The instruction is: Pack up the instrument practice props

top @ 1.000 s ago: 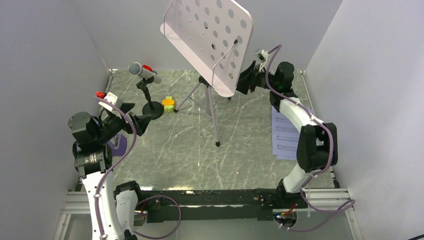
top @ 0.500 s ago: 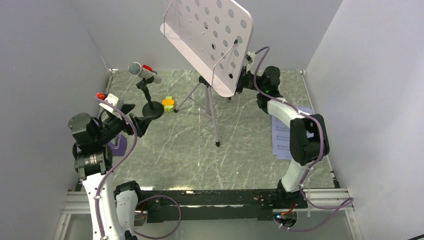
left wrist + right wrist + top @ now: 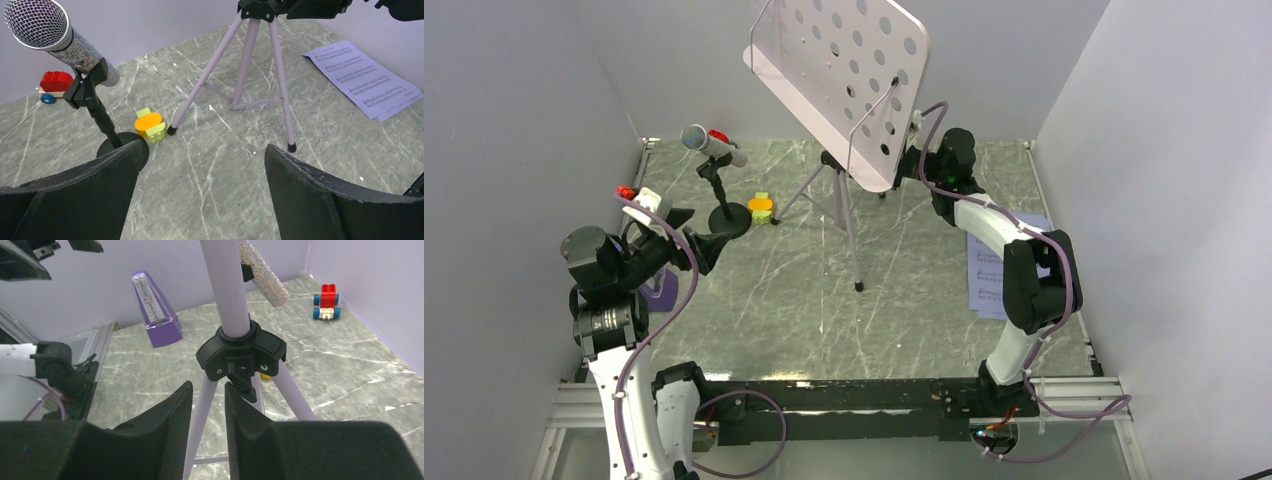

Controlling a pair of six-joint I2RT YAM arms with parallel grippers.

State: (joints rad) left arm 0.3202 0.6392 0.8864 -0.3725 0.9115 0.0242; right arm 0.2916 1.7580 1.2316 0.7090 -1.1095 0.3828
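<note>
Standing on its three legs toward the far middle of the table (image 3: 824, 300), the pale lilac music stand (image 3: 839, 70) has the right gripper (image 3: 207, 390) close at its right side, low behind the edge of the perforated plate. In the right wrist view this gripper sits just under the black hub (image 3: 241, 357) where the legs meet the pole. Its two fingers are near to each other with only a narrow gap, and one leg runs down through that gap. Whether the pads press on the leg, I cannot tell.

The left gripper (image 3: 202, 150) is spread wide and holds nothing. It is at the left side of the table and faces the stand. The round base of the microphone (image 3: 47, 30) is just beside its left finger, and the orange-and-yellow-green block (image 3: 150, 126) lies next to that base, between it and the nearest foot of the stand.

The sheet-music pages (image 3: 986, 270) lie flat on the right side of the table, partly under the right arm. The purple metronome (image 3: 155, 310) stands upright at the left edge, close to the left arm. A small red toy car (image 3: 54, 82) is in the far left corner behind the microphone.
</note>
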